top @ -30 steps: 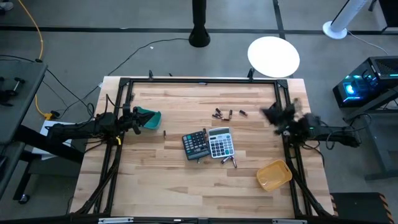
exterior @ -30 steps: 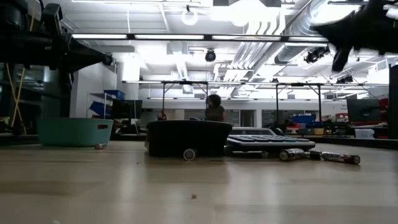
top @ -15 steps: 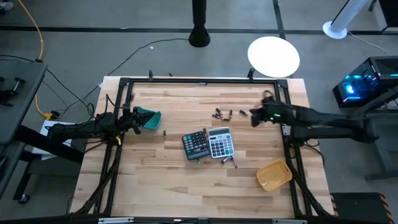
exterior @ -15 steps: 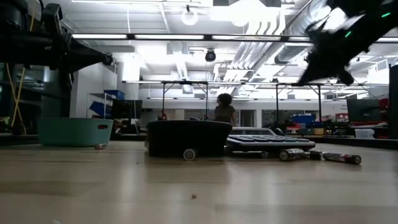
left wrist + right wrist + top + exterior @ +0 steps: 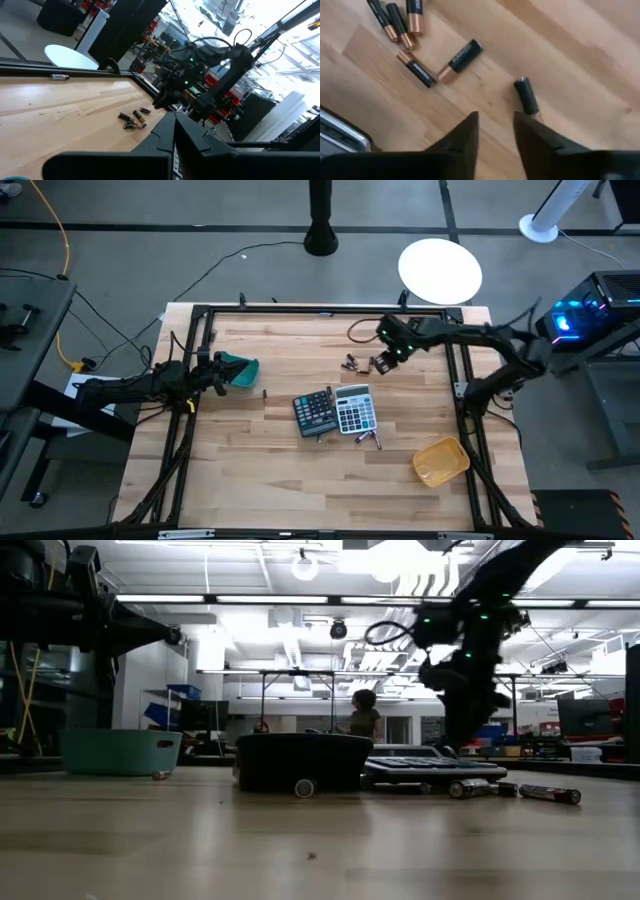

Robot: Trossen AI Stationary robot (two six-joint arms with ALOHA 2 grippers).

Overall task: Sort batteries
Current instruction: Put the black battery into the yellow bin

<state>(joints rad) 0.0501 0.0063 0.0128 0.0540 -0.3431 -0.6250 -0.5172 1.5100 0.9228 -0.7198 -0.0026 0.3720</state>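
Right gripper (image 5: 495,131), jaws narrowly parted and empty, hovers over the small dark copper-tipped cylindrical batteries (image 5: 422,47) just right of the light wooden worktop's (image 5: 300,480) centre. Risk: a finger nudges the lone black battery (image 5: 526,96), rolling it away.

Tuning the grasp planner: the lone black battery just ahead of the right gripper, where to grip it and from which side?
Grip the lone battery across its middle, coming straight down from above. It lies flat on the table, apart from the cluster, so both long sides are free. The right gripper, fingers parted, probably needs a slight wrist turn so they straddle its width.
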